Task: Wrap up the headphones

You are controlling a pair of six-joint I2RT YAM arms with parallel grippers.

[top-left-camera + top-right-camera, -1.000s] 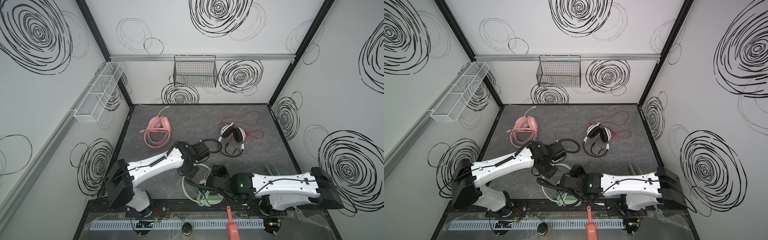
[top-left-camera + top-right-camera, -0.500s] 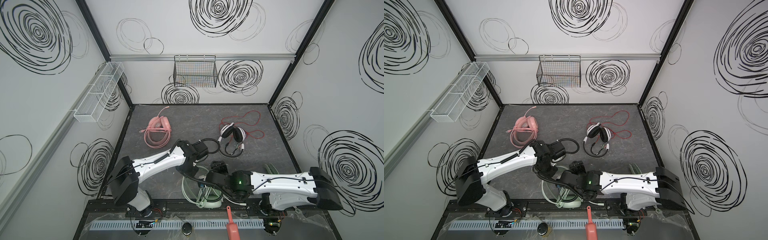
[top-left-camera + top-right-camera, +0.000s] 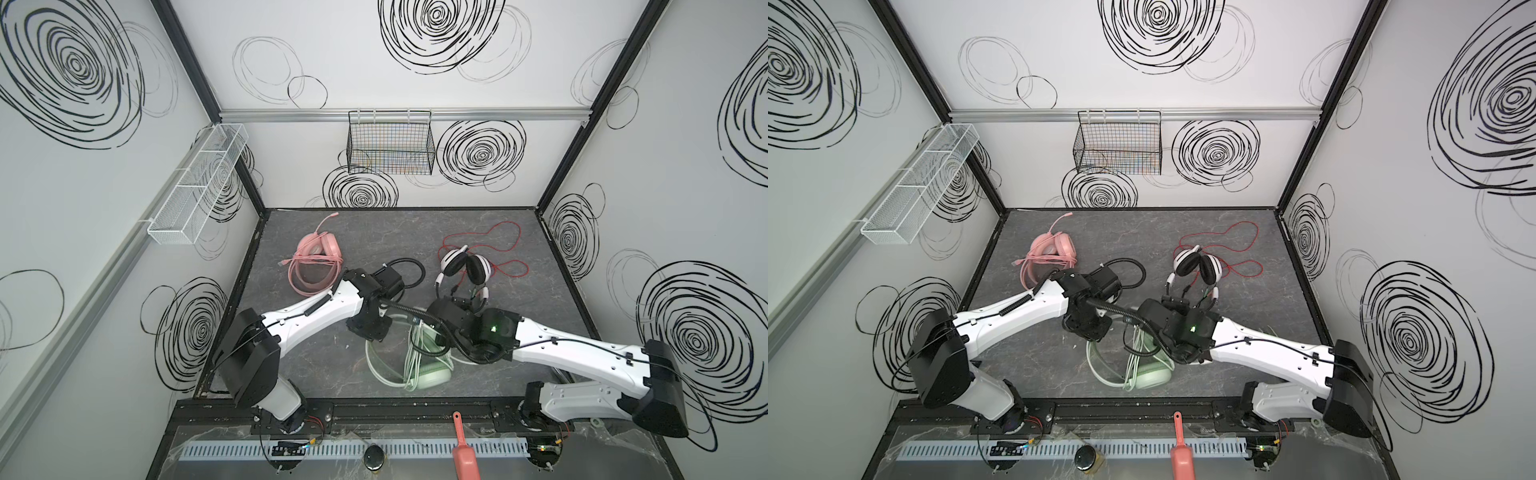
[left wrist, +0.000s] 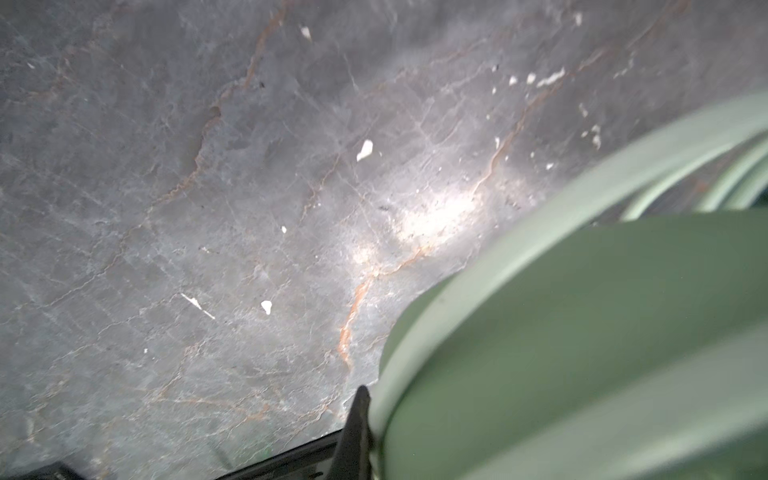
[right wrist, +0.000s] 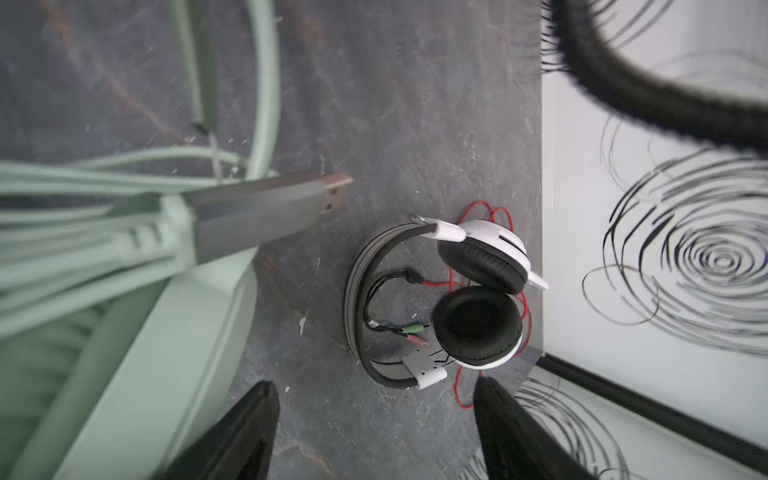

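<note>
The mint-green headset lies low in the centre of both top views on the grey marbled tabletop. Its pale green cable is gathered in loose, flat, rubbery loops ending in a metal USB plug. On the left gripper the jaws are closed, seemingly on the headset's smooth plastic. On the right gripper they stand wide apart, empty. To finish well, pinch the plug end and tuck it under the coil, keeping the loops snug.

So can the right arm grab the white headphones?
Probably yes: the right gripper is open, and the white headphones lie just ahead of it on the table, with nothing between.
</note>
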